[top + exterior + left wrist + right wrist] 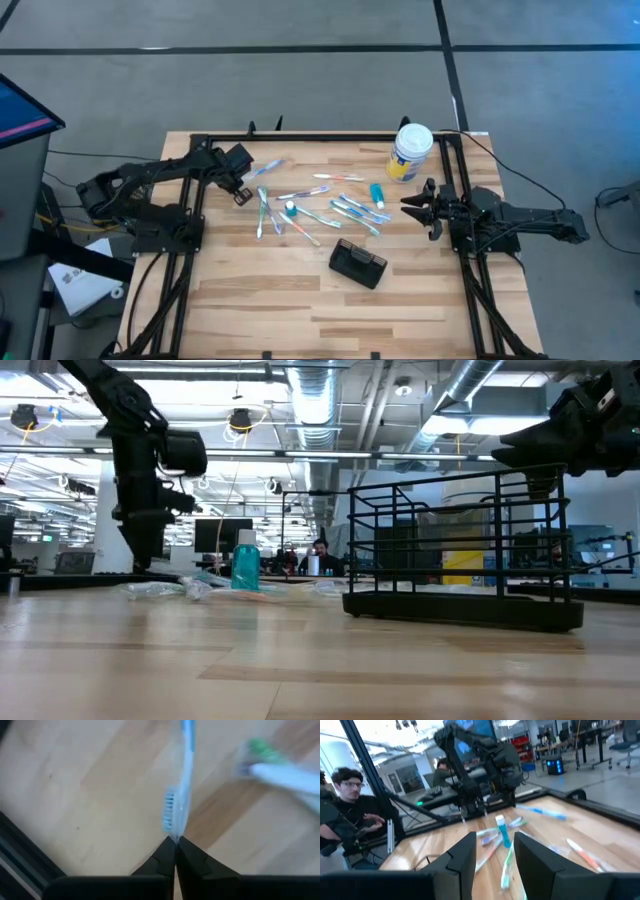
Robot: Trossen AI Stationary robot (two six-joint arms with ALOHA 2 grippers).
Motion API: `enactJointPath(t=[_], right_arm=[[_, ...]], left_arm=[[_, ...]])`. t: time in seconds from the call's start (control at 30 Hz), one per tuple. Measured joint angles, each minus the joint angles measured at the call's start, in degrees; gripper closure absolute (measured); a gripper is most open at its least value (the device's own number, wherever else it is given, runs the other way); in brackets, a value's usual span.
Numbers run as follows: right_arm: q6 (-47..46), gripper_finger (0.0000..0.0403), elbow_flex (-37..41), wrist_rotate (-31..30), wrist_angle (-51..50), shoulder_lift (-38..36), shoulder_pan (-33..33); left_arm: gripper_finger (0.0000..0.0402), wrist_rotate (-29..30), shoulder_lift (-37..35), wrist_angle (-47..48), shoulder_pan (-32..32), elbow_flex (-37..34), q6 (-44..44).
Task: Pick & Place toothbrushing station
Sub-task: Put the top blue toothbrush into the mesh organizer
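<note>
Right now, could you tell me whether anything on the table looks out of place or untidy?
Yes: the toothbrushes lie scattered loose at all angles across the table's middle, none slotted in the black holder, which sits askew nearer the front edge. The left pincer, shut, hangs beside them.

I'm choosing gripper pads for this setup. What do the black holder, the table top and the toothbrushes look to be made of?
Black holder: thin dark rods in an open grid, likely coated metal wire, matte. Table top: pale wood planks with visible grain and joints, smooth, slight sheen. Toothbrushes: coloured, partly translucent handles, probably glossy plastic; one near the shut left gripper shows blue bristles.
</note>
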State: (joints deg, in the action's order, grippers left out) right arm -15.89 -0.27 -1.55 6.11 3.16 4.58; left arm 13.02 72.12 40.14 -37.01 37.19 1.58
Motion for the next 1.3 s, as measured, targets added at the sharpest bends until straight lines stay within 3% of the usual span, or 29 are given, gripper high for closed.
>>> enactJointPath(t=[0.13,0.43,0.8,1.07,1.3], right_arm=[[2.4,0.0278,-0.35,0.01,0.8,0.16,-0.04],[2.85,0.0278,-0.94,-0.01,5.96,7.91,-0.04],[4.36,0.0278,-1.58,0.01,18.11,19.37,-0.04],[8.66,0.0278,-9.68,0.14,17.07,28.7,-2.08],[9.01,0.0278,-19.87,0.18,11.77,40.31,-3.44]], left_arm=[[0.0401,-0.81,-5.37,0.11,2.76,0.48,0.26],[0.0401,-4.01,-13.92,1.39,8.52,9.21,3.84],[0.0401,-2.33,-13.38,0.92,16.32,16.97,3.41],[0.0401,0.01,-10.7,-1.61,23.12,19.7,3.22],[0.0401,7.03,-9.0,-3.89,30.43,21.4,1.77]])
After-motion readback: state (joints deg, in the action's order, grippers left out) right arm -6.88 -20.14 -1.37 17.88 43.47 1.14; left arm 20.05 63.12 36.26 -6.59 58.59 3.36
